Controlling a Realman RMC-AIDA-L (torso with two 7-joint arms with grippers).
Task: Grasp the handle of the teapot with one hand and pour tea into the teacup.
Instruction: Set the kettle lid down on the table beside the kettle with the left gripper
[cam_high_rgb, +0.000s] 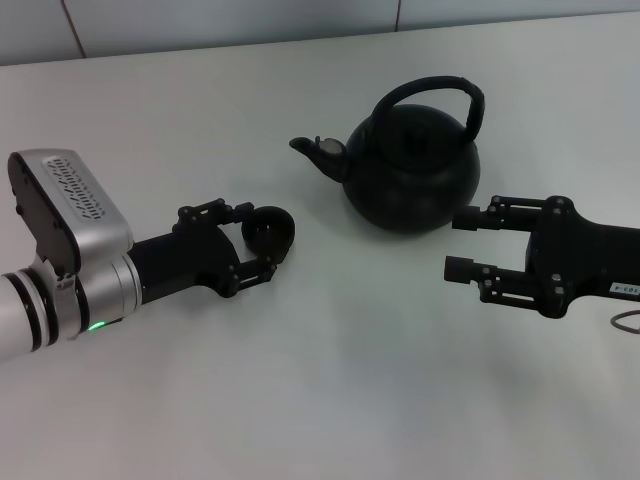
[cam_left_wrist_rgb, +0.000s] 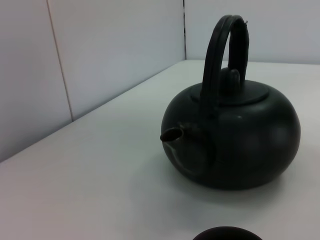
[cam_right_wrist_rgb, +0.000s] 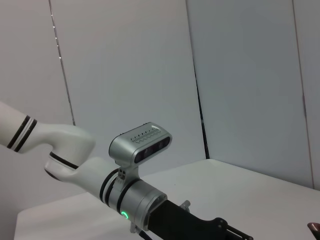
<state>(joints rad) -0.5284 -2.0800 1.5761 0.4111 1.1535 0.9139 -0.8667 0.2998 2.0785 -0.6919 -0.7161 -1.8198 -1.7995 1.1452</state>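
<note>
Left gripper (cam_high_rgb: 262, 237) clasps the teacup (cam_high_rgb: 270, 230) left of the teapot (cam_high_rgb: 410, 160); right gripper (cam_high_rgb: 462, 243) gapes empty beside it, needing to rise onto the handle (cam_high_rgb: 455, 88) before pouring

Even, diffuse overhead light, bright throughout. Soft faint shadows on white surface (cam_high_rgb: 330, 380) beneath teapot (cam_high_rgb: 415, 165) and both arms. Dull sheen on teapot body, no harsh glare. Slight softness in left wrist view; teacup (cam_left_wrist_rgb: 227, 234) cropped at frame edge.

1 teapot (cam_high_rgb: 412, 175), 1 teacup (cam_high_rgb: 269, 231), 2 claws, left claw (cam_high_rgb: 262, 240), right claw (cam_high_rgb: 462, 244)
</note>
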